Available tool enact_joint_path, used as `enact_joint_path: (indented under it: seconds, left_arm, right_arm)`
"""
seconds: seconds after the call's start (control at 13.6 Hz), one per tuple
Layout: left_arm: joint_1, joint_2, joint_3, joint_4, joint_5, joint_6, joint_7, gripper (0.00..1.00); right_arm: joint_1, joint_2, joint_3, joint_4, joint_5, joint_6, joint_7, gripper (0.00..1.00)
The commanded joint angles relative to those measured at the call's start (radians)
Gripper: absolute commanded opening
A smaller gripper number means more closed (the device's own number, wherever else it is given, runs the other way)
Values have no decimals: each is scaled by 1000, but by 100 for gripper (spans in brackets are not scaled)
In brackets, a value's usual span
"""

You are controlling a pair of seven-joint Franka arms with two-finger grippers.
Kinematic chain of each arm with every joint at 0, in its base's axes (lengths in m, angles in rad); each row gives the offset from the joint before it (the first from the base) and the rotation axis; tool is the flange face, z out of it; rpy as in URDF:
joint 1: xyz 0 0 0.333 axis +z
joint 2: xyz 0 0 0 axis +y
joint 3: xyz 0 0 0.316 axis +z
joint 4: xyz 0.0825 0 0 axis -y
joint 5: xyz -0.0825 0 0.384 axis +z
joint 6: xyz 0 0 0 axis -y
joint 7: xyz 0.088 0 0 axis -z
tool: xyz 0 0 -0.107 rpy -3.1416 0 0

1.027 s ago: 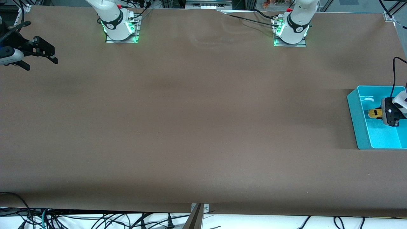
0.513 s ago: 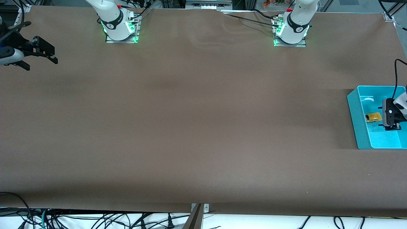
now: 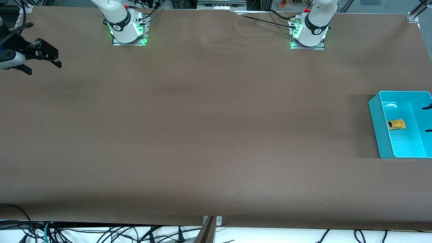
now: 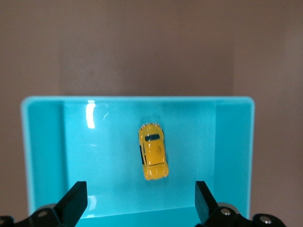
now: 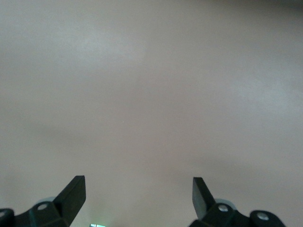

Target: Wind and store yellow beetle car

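Observation:
The yellow beetle car [image 3: 396,124] lies on its wheels on the floor of a teal bin [image 3: 375,114] at the left arm's end of the table. In the left wrist view the car [image 4: 152,157] sits near the middle of the bin [image 4: 137,100]. My left gripper [image 4: 140,201] is open and empty, high over the bin, apart from the car. In the front view only its fingertips [image 3: 427,107] show at the frame's edge. My right gripper [image 3: 42,66] is open and empty and waits over the right arm's end of the table; its wrist view [image 5: 137,196] shows only bare table.
The brown table top [image 3: 209,128] carries nothing else. Both arm bases [image 3: 126,28] stand along the table's edge farthest from the front camera. Cables hang below the table's near edge.
My left gripper opened, let go of the car and lifted up and away from the bin. The car now rests on the bin floor. The right arm has not moved.

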Motion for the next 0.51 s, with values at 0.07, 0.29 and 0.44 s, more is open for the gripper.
enact_joint_path:
  seconds: [0.07, 0.29, 0.44]
  left_arm:
    - [-21, 8, -122, 145, -18, -210, -200, 100]
    - [-22, -34, -233, 151, -18, -264, -407, 100]
    - [-22, -37, -296, 151, -20, -302, -570, 100]
  right_arm:
    - [31, 19, -3, 0, -38, 41, 18, 100]
    - [57, 62, -5, 12, -76, 96, 18, 100]
    - [57, 66, -3, 15, -78, 96, 18, 100]
